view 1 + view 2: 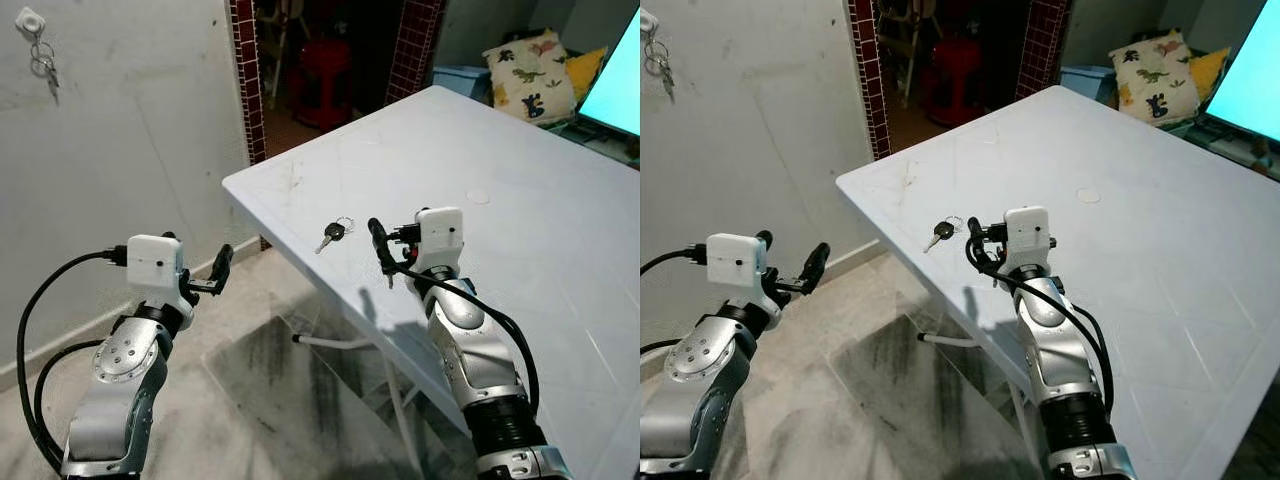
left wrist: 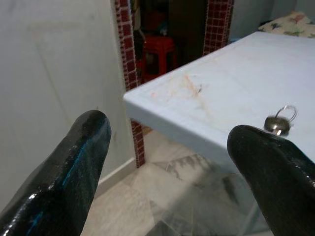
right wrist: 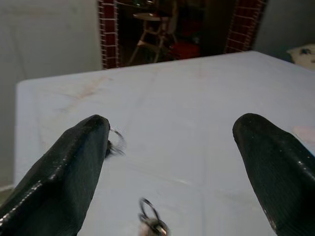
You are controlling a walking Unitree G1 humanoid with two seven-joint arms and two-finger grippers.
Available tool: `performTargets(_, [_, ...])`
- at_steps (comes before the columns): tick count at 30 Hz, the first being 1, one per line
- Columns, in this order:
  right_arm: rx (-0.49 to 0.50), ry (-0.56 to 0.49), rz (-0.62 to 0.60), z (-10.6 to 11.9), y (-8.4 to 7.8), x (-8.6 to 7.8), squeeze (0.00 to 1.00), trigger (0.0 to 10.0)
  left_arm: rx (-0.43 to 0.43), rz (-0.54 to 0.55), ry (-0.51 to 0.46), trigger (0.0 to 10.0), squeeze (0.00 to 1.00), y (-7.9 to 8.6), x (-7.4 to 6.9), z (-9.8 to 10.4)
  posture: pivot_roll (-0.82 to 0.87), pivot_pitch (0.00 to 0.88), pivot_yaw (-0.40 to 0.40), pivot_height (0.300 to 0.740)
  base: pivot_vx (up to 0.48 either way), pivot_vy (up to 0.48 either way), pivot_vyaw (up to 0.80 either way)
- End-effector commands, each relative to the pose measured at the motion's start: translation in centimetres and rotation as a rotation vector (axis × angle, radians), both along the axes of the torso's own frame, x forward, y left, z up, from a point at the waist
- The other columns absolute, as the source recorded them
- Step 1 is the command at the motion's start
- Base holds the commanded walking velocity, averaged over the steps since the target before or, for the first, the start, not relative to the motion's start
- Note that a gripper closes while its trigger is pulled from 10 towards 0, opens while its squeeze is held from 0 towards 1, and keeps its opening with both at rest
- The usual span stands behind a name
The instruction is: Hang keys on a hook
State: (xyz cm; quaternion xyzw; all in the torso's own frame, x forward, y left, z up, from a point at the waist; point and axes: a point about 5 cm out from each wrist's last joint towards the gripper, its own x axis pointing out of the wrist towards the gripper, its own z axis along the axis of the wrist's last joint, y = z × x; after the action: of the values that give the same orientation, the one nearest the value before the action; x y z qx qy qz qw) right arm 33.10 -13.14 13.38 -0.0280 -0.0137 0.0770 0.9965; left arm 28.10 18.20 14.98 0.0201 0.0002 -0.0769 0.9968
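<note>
**White tabletop, key not yet picked up**

White plastic table (image 1: 520, 260) sits in front of me, and the key (image 1: 333, 235) I need lies flat on it near the front corner, black head with a small metal ring attached. My right gripper (image 1: 381, 247) hovers just beside the key, low over the tabletop, its two black fingers spread wide with nothing between them. From the right wrist camera I see the key's ring (image 3: 150, 219) partly behind the left finger, so the approach is not yet lined up and the fingers have not closed around anything.

My left gripper (image 1: 218, 272) is held out off the table's edge, over the floor, also wide open and empty. Its wrist camera looks past the table corner and catches the key (image 2: 279, 123) from the side.

The hook (image 1: 30, 22) is a white fitting high on the wall to my left, well apart from the table, and another bunch of keys (image 1: 44, 66) already hangs from it.

I judge this to be the reach-and-grasp step, early in the task. Next I would ease the right gripper forward and down until the fingers straddle the key head, then close. A thin flat key on smooth plastic may slide away, so a slow pinch looks wise. After that comes a turn toward the wall.
</note>
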Motion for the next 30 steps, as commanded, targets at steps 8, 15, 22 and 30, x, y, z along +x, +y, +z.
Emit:
performTargets(8, [-0.001, -0.028, -0.047, 0.4, -1.1, 0.0, 0.0, 10.0, 0.011, -0.074, -0.028, 10.0, 0.0, -0.9, 1.1, 1.4, 0.14, 0.0, 0.063, 0.74, 0.0, 0.0, 0.0])
performTargets(15, [0.009, -0.026, -0.067, 0.0, -1.1, -0.3, 0.0, 10.0, 0.012, -0.085, -0.012, 10.0, 0.0, -1.3, 1.2, 0.6, 0.14, 0.0, 0.075, 0.74, 0.0, 0.0, 0.0])
performTargets(22, [0.028, -0.018, -0.102, -0.5, -1.5, -1.4, 0.0, 10.0, -0.003, -0.103, 0.021, 10.0, 0.0, -2.1, 1.0, -0.5, 0.11, 0.0, 0.092, 0.74, 0.0, 0.0, 0.0])
performTargets(30, [0.001, 0.062, -0.116, -1.8, -1.9, -2.4, 0.0, 10.0, -0.032, -0.139, 0.043, 10.0, 0.0, -4.1, 0.7, -1.6, 0.09, 0.0, 0.051, 0.74, 0.0, 0.0, 0.0])
